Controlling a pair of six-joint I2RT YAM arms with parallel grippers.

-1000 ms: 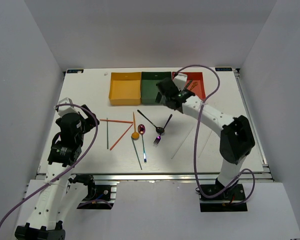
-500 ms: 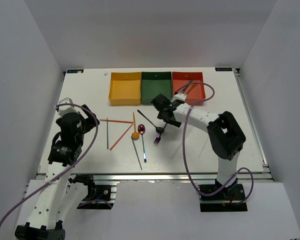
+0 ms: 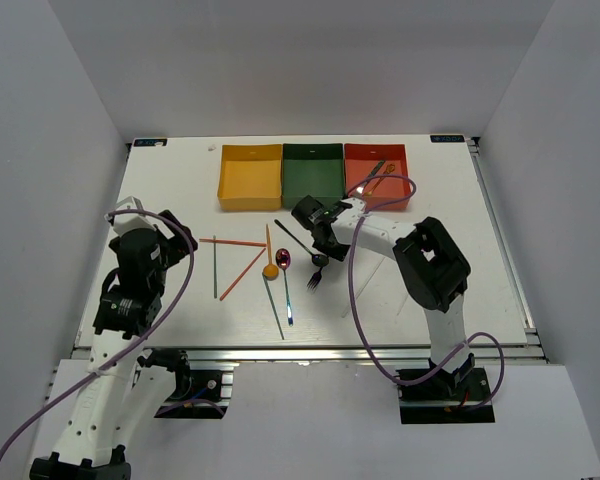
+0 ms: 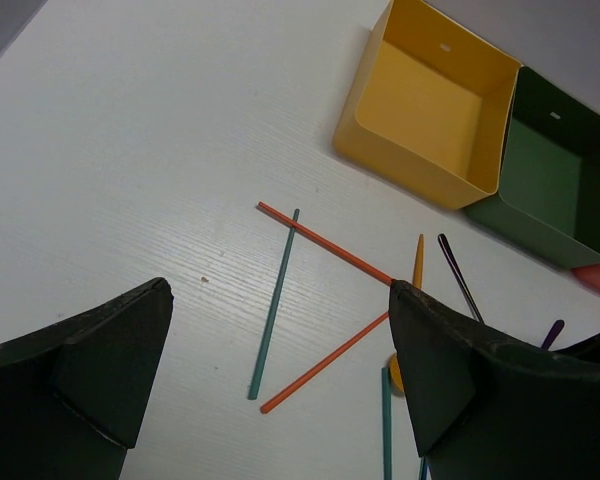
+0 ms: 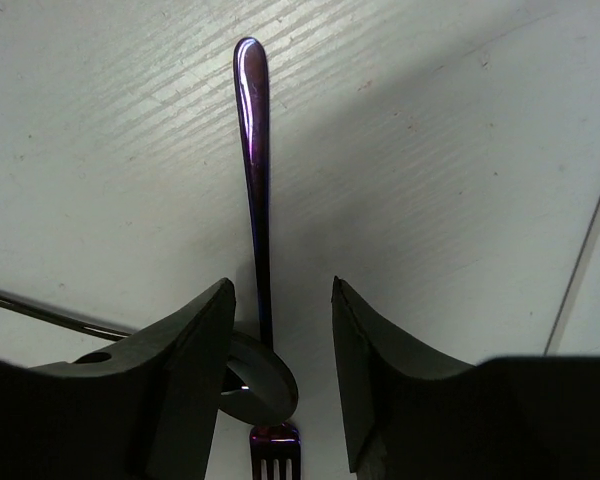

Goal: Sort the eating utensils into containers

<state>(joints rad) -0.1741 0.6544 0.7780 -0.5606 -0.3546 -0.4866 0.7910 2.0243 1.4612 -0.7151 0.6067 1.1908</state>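
Observation:
Three containers stand in a row at the back: yellow [image 3: 250, 178], dark green [image 3: 312, 173] and red [image 3: 363, 163]; the red one holds a few utensils. Loose utensils lie mid-table: orange chopsticks [image 3: 233, 242], a grey-green chopstick [image 3: 215, 267], an orange spoon [image 3: 270, 265], a purple spoon [image 3: 283, 258], a black spoon [image 3: 298, 238] and an iridescent fork [image 5: 252, 150]. My right gripper [image 5: 280, 300] is low over the table, open but narrowed. Its fingers straddle the fork's handle with gaps on both sides, and the black spoon's bowl [image 5: 265, 385] lies against the left finger. My left gripper [image 4: 280, 330] hangs wide open above the chopsticks, holding nothing.
A thin silver chopstick [image 5: 585, 255] lies just right of my right gripper. Another silver chopstick [image 3: 273, 305] and a teal handle [image 3: 288, 300] lie toward the near edge. The right arm's cable [image 3: 355, 290] loops over the table's right half.
My right arm has swung from beside the trays down and left onto the fork and black spoon, and its jaws have narrowed. The left arm has stayed put.

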